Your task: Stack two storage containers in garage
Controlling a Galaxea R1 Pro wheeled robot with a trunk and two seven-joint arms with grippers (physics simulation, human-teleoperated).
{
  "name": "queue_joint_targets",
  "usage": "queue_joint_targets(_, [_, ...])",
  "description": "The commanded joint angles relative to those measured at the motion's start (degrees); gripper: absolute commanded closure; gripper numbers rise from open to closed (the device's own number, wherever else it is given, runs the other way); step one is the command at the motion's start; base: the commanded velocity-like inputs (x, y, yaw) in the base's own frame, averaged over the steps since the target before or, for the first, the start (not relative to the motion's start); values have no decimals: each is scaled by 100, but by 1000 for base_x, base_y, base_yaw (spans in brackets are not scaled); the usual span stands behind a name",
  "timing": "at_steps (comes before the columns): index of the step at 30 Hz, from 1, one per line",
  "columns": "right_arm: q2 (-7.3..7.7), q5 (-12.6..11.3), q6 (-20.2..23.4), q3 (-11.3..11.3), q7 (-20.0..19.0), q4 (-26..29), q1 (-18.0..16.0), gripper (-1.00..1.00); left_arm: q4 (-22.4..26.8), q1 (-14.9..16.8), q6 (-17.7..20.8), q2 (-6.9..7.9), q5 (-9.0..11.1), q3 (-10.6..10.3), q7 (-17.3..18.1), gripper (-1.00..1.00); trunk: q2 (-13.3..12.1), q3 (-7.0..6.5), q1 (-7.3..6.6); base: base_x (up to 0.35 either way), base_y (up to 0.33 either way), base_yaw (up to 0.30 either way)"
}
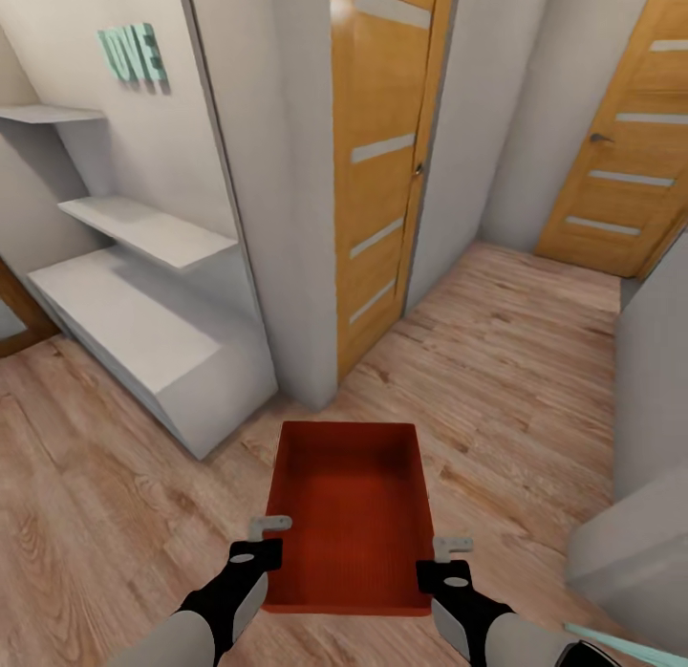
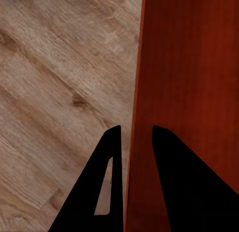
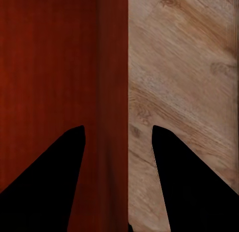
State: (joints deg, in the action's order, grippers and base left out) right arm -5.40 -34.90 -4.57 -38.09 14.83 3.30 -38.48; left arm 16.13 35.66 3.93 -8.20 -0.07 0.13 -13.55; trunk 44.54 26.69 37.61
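Two grippers on one bin. Left gripper (image 2: 133,142) straddles the bin's left long wall, one finger inside, one outside, gap narrow, pinched on the thin wall. Right gripper (image 3: 118,142) straddles the right long wall the same way; its gap looks a little wider than the wall, so contact on both fingers cannot be confirmed from the wrist view, though it reads as a hold.

Storage container (image 1: 349,514): orange-red, open top, nothing in it, ribbed bottom visible. Carried level between the arms, just ahead of the robot's trunk. Both grips sit at the near end of the long walls. Long axis runs straight away from the robot, so most of the bin overhangs forward of the grippers. Neither arm is nearer; the hold is symmetric. Judgement: the forward overhang is what matters for the carry; a slack pinch on either side would let the far end dip.

Under the container: wood-plank floor (image 1: 506,361), light, not concrete. So the robot is in transit, garage not reached; only one container in view.

Beyond the container's far end: a white wall corner with an orange door (image 1: 382,170) set beside it. To the container's far right, a second orange door (image 1: 621,170) at the end of a short passage. To its left, white shelves (image 1: 143,275) with teal letters (image 1: 132,53) on the wall above.
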Motion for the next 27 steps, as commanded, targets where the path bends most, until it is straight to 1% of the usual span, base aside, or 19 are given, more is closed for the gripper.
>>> queue_joint_targets(1, [1,-105,-21,3,5,-154,-2,100,303,2,41,3,-76,119,-32,100,4,6,4,322,0,-277])
queue_joint_targets(15, [3,-105,-18,3,3,-154,-2,100,303,2,40,3,-77,119,-33,100,4,6,4,322,0,-271])
queue_joint_targets(27, [6,-105,-25,3,10,-153,-2,100,303,2,41,3,-81,119,-33,100,4,6,4,322,13,-24])
